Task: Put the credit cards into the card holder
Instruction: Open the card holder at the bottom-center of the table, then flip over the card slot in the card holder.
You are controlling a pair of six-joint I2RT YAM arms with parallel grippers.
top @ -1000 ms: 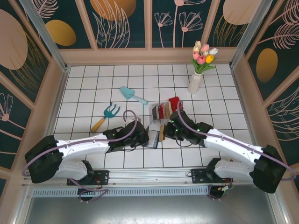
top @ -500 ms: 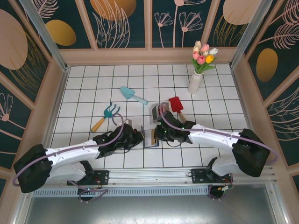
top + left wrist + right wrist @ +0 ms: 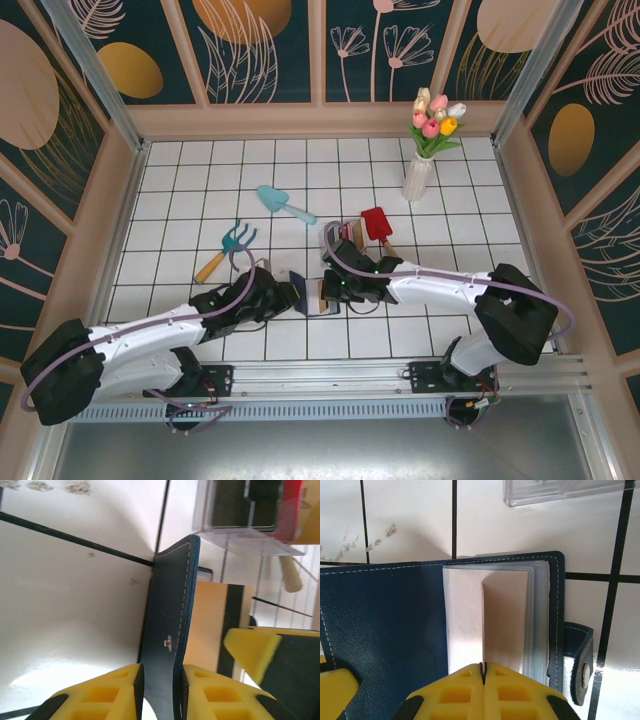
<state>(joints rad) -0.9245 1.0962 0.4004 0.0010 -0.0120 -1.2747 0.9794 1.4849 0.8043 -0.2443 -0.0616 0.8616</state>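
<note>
the left gripper is flanking the raised cover of the navy card holder; i cannot tell whether it is clamping it. the card holder is lying open on the tiles between the arms. the right gripper, closed on the gold-tan card, is pointing the card's long axis straight ahead into the clear sleeves.

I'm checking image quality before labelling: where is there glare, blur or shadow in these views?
Left wrist: the yellow fingers and the clear rack are soft; glare whitens the tiles beside the card holder. Right wrist: stitching sharp, glare by the snap tab, soft shadow on the tiles above. Top external: even light, no blur.
</note>
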